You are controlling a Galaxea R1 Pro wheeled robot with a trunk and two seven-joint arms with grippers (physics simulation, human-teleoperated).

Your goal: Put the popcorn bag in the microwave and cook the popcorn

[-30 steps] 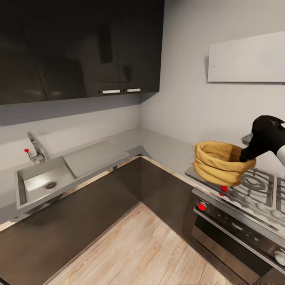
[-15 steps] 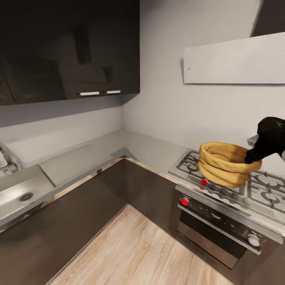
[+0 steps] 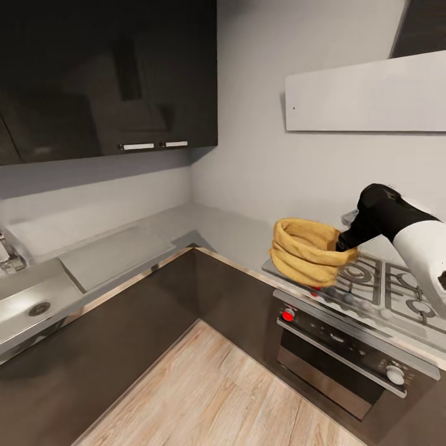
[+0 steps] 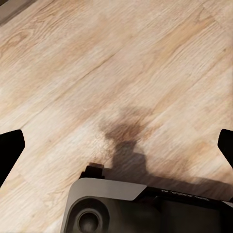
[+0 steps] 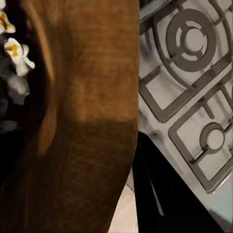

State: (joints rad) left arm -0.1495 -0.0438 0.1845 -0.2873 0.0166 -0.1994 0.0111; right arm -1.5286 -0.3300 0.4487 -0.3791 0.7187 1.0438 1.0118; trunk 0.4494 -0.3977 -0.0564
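The tan burlap popcorn bag (image 3: 306, 251) hangs upright in the air over the left end of the gas hob (image 3: 384, 288). My right gripper (image 3: 344, 244) is shut on its right rim. The right wrist view has the bag's brown wall (image 5: 87, 116) close up, with pale popcorn (image 5: 15, 53) inside and one black finger (image 5: 150, 194) outside the wall. My left gripper (image 4: 118, 145) is open over the pale wood floor (image 4: 121, 58), with nothing between its fingers. The grey countertop (image 3: 217, 226) runs along the corner. The microwave is out of view.
A steel oven (image 3: 347, 365) with red and white knobs sits under the hob. Dark upper cabinets (image 3: 105, 74) hang at the left, and a white hood panel (image 3: 365, 93) is above the hob. A sink (image 3: 31, 306) lies at the far left.
The view first swung right, sliding the sink toward the left edge. Since then my right arm has carried the bag leftward, from over the hob's middle to its left end.
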